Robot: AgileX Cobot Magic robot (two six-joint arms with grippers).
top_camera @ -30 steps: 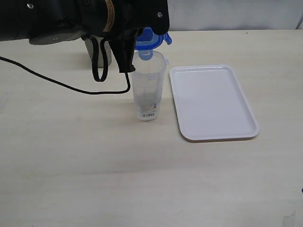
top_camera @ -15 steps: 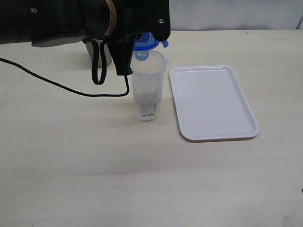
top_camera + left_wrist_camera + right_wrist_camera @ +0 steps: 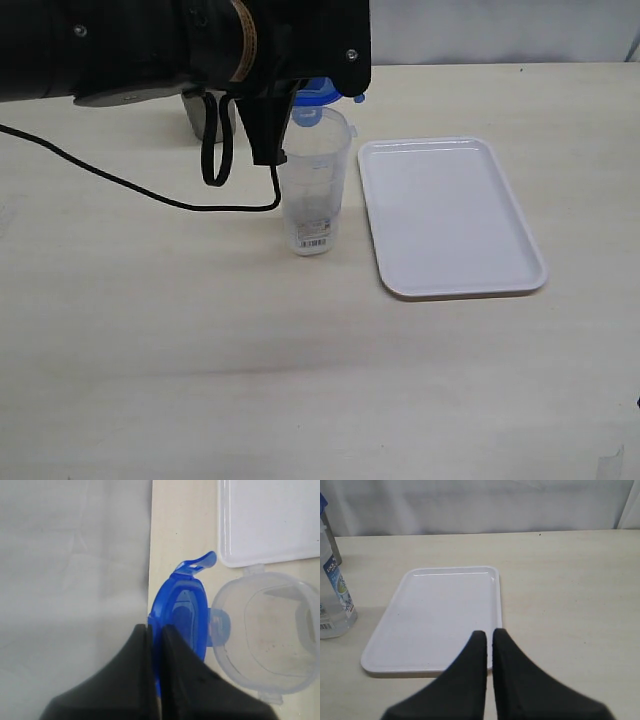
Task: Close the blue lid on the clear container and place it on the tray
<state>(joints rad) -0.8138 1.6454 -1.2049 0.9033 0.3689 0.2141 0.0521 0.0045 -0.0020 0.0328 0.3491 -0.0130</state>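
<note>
Lid (image 3: 182, 607) is pinched by its edge in your left gripper (image 3: 154, 628), tilted up at the far rim of the container (image 3: 315, 185), which stands just left of the tray (image 3: 450, 215). Your right gripper (image 3: 490, 635) is closed, empty.

Right tool (image 3: 489, 635), jaws pressed together, off to the right of the white tray (image 3: 445, 605) on the desk (image 3: 570, 605); the clear container (image 3: 332, 600) stands just beside the tray.
</note>
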